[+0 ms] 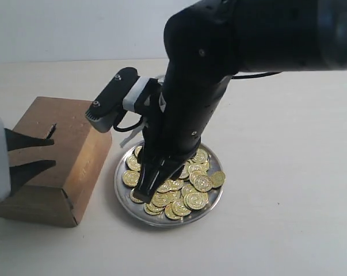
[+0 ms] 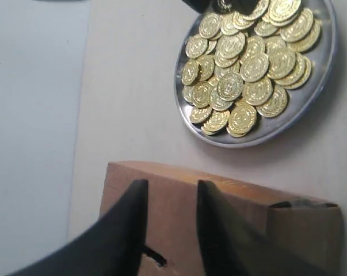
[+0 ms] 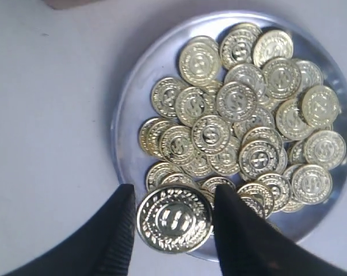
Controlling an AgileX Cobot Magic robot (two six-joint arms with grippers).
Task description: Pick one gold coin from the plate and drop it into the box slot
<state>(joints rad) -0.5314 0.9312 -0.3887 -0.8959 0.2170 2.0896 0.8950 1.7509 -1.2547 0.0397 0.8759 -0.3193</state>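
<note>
While the right gripper (image 3: 174,191) is clamping one gold coin (image 3: 174,218) over the plate (image 3: 130,103), finishing the pick, the left gripper (image 1: 29,152) is hovering over the box (image 1: 75,155), jaws apart. The next move is calling for carrying the coin edgewise to the slot (image 1: 51,130).

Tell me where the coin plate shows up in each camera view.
Exterior: plate lower centre, right of the box, under the right gripper.
Left wrist: plate beyond the box, partly cropped.
Right wrist: plate fills most of the view.
Shared landmark: the heaped gold coins.
</note>
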